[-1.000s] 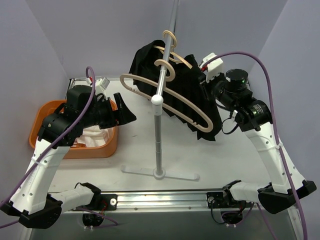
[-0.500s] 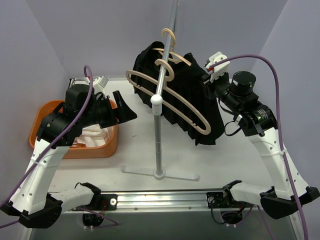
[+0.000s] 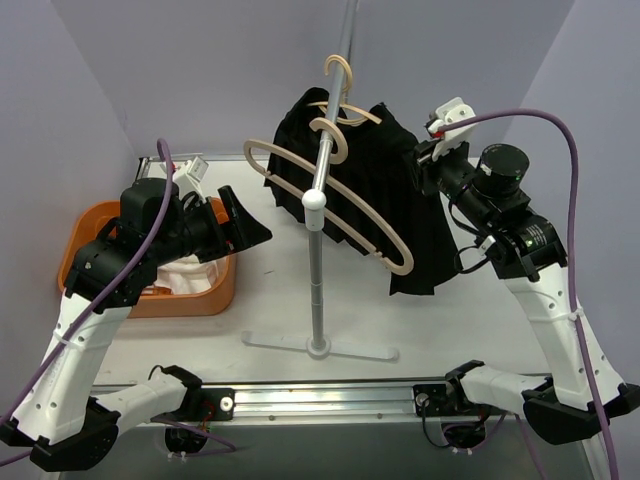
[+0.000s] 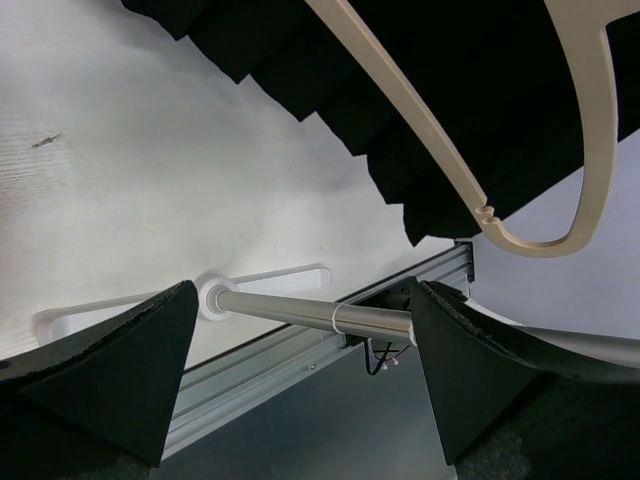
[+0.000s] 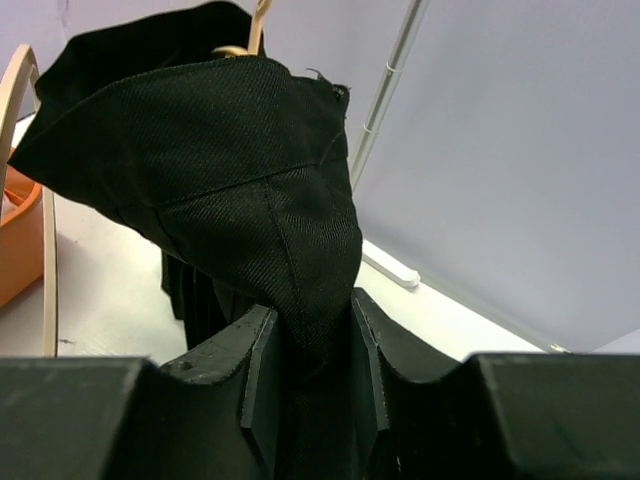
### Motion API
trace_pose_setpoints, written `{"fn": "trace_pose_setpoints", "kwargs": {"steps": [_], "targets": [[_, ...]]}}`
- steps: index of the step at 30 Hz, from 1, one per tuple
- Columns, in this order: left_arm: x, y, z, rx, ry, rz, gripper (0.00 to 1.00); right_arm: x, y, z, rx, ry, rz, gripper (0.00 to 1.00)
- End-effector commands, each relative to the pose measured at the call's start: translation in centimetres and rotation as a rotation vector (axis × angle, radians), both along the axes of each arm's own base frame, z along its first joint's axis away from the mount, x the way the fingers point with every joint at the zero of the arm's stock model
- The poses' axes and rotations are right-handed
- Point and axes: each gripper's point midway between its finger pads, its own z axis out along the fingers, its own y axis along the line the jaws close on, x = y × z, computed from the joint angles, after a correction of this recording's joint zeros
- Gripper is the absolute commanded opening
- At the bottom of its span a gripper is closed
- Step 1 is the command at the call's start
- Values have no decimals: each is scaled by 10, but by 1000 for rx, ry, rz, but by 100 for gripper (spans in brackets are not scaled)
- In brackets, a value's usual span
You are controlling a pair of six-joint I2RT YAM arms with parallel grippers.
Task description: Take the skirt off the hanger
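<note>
A black pleated skirt [image 3: 390,190] hangs on the rear wooden hanger [image 3: 340,112] on the rack pole [image 3: 318,270]. A second, bare wooden hanger [image 3: 335,205] hangs in front of it. My right gripper [image 3: 425,165] is shut on the skirt's right upper edge; in the right wrist view the black cloth [image 5: 250,170] is pinched between the fingers [image 5: 262,370]. My left gripper [image 3: 250,225] is open and empty, left of the pole. In the left wrist view the pole [image 4: 310,312] runs between its fingers, farther off, with the bare hanger [image 4: 480,190] and skirt [image 4: 420,90] above.
An orange basket [image 3: 110,290] with light cloth in it sits at the left table edge, under my left arm. The rack's white base [image 3: 320,348] stands in the middle near the front rail. Grey walls close in behind and at both sides.
My right gripper has risen with the skirt edge in it, stretching the cloth away from the hanger. My left gripper has barely moved and stays open.
</note>
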Motion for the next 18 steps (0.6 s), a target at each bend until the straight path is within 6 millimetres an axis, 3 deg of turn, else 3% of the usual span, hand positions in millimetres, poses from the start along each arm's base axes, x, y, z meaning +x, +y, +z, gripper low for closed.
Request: {"fn": "trace_pose_setpoints", "kwargs": {"steps": [1,18], "targets": [[3,-6,10,-46,-38,-9,96,-18,-8,74,127,-206,4,0],[6,-8,14,-60,-31,4,100,-24,-11,122,144,-335,12,0]]}}
